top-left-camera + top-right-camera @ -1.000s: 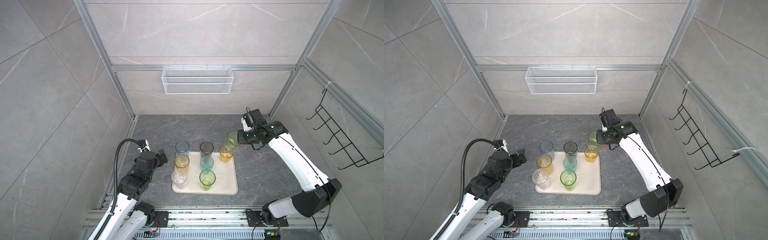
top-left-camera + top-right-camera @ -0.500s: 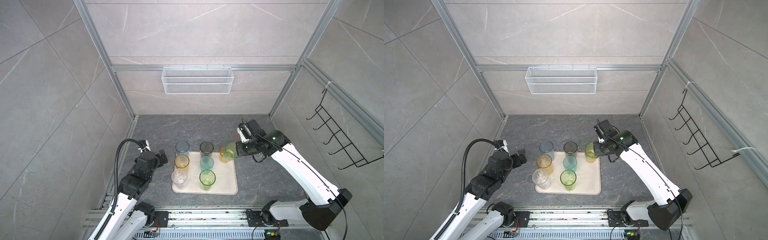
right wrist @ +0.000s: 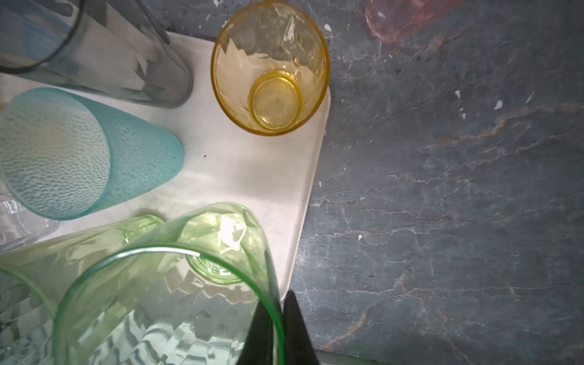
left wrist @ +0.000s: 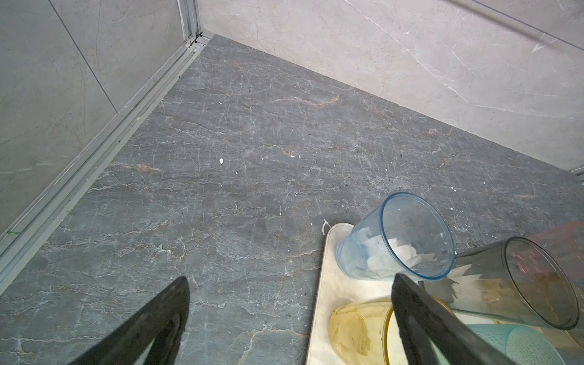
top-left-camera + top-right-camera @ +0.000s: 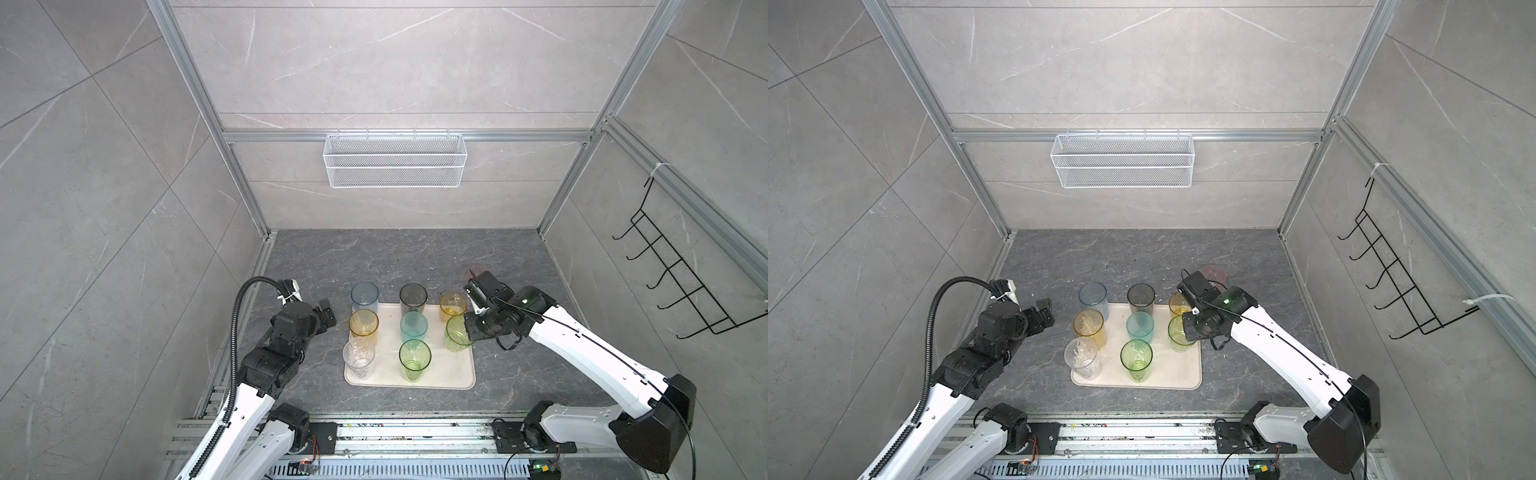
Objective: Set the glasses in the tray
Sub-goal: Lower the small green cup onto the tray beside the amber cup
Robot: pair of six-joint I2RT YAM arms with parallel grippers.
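Right gripper is pinching the rim of a pale green faceted plastic tumbler, one finger inside and one outside. It's holding the tumbler just inside the right edge of the flat cream rectangular tray. Seven other see-through glasses are sitting on that tray, and its near-right corner is lying bare. Left gripper is hanging spread wide off the tray's far-left corner. A pink translucent tumbler is sitting past the far-right corner, with open grey stone floor running along the tray's right side.
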